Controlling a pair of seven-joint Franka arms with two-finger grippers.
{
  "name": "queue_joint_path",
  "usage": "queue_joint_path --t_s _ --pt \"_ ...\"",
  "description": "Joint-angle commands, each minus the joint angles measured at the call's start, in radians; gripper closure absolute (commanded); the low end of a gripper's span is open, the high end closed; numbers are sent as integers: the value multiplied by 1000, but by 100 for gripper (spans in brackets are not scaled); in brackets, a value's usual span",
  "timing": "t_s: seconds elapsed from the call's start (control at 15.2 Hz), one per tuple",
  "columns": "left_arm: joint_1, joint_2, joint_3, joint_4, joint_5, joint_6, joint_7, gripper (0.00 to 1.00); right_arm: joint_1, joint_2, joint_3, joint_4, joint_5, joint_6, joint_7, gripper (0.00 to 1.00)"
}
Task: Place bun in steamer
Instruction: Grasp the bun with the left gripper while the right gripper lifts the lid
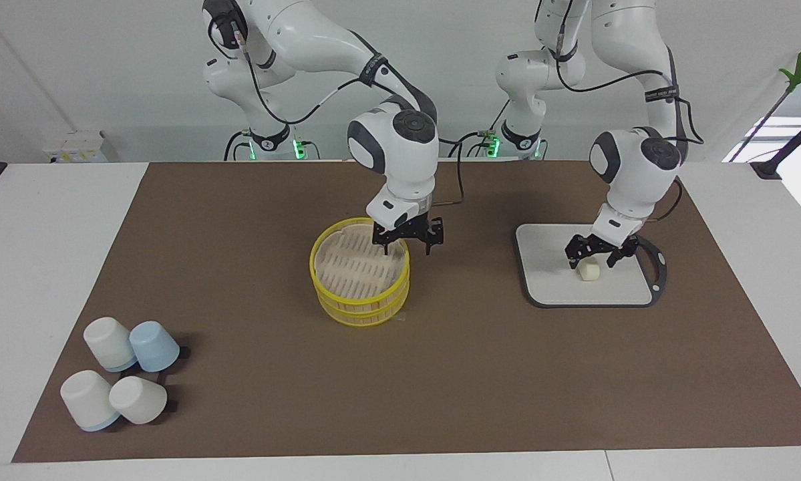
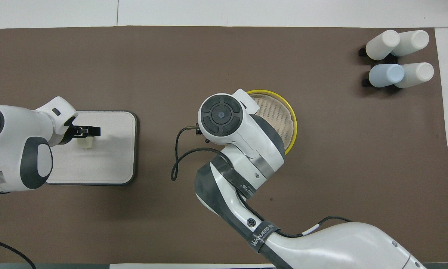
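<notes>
1. Nearest the robots is the bun (image 1: 588, 269), a small cream-white oblong lying on the grey-rimmed white cutting board (image 1: 547, 280) toward the left arm's end of the table (image 1: 53, 267).
2. The left hand (image 1: 598, 254) is low over the bun with its fingers apart and straddling it; no finger is clamped on it, and whether any tip touches I cannot tell.
3. The bun looks soft and light (dough dents easily). My judgement is that it wants a gentle grip across its short sides at mid-height, with just enough pressure to lift it.
4. The board is flat with only a low rim and a loop handle on the side away from the steamer (image 1: 360, 270), so lifting straight up should clear it.
5. The steamer, two yellow-rimmed slatted tiers stacked, sits mid-table on the brown mat (image 1: 240, 200). The bare mat between board and steamer gives an open path.
6. The right hand (image 1: 408, 238) hangs at the steamer's rim on the side toward the board, fingers spread and holding nothing. It stands in the likely approach line, so the two arms could crowd each other there.
7. The steamer's raised rim is the edge to clear; the bun should go in from above.
8. Farthest from the robots, four upturned cups (image 1: 123, 377) cluster toward the right arm's end of the table, well apart from everything else.
</notes>
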Motion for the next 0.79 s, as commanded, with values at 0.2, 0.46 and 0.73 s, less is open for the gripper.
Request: queue_joint_path --t_s 0.2,0.46,0.73 --pt "5 16 1 -21 -12 41 25 0 -12 -43 8 -67 -3 21 -5 93" --pt "6 15 1 -18 -12 29 28 34 -16 -33 8 -7 -2 -10 -3 100" --pt "17 15 1 -15 -12 14 31 92 -61 8 8 195 -3 -250 -113 100"
